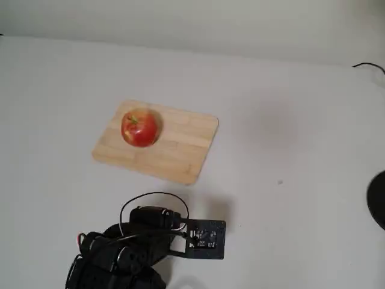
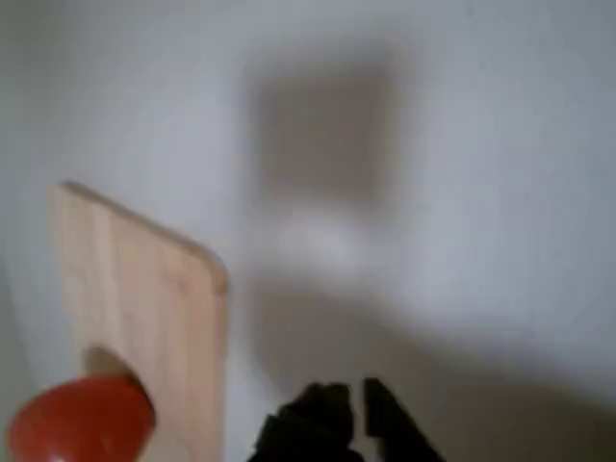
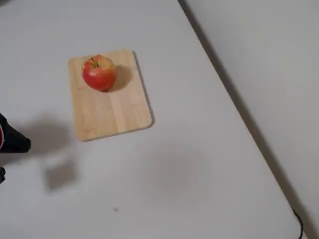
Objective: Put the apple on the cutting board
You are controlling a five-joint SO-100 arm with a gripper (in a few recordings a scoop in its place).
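Arm (image 1: 129, 253): black housings, looped black cable, small red wire, flat black plate (pale markings, illegible).

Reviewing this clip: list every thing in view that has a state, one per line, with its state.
apple: resting upright on the cutting board, stem up, near one end, not held.
cutting board: lying flat on the table, carrying the apple.
tool: away from the board, over bare table, holding nothing; fingers close together, open or shut unclear.

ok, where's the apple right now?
The apple sits on the cutting board, toward its far left corner in a fixed view. The gripper is off the board, over bare table, not touching it.
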